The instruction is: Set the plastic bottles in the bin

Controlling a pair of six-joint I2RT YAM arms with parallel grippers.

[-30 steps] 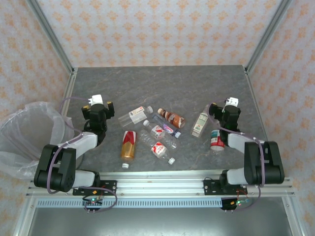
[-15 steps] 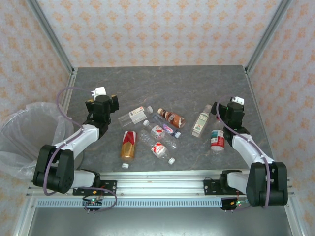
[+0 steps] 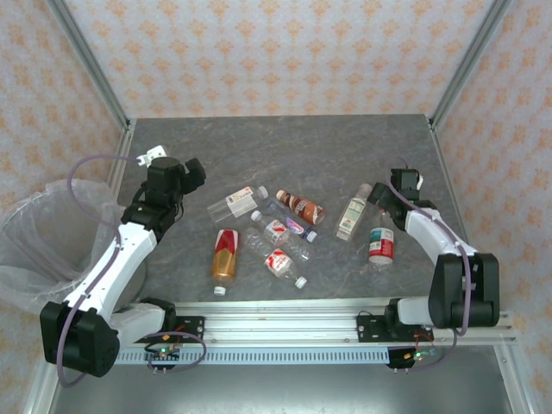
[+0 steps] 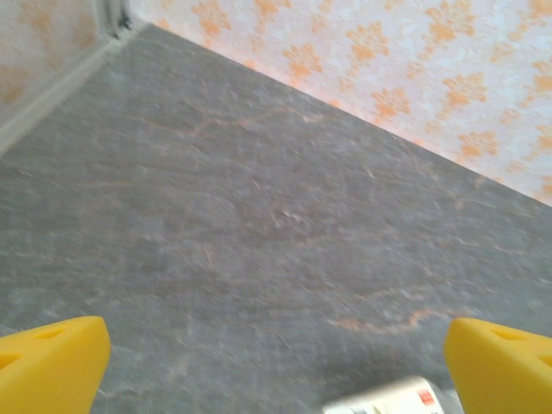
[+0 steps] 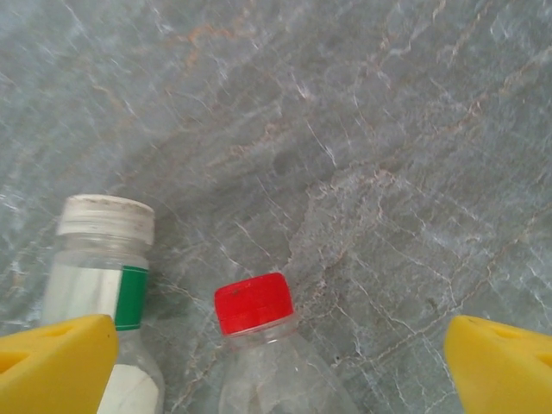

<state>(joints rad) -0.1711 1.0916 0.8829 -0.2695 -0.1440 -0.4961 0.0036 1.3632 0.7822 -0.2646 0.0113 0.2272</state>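
The bin stood off the table's left edge. The left arm stretched long from the near edge toward the far left corner, and the left gripper hung released, fingers spread wide over bare table. Most bottles lay scattered mid-table toward the near edge. The right arm bent along the right edge, with the right gripper released near the caps of a green-labelled bottle and a red-capped bottle, grasping nothing.

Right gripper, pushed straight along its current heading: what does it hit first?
Most likely the red-capped clear bottle, framed between the open fingers of the right gripper and just ahead. The white-capped bottle is off to one side. Depth is unclear; it might reach the table past the cap instead.
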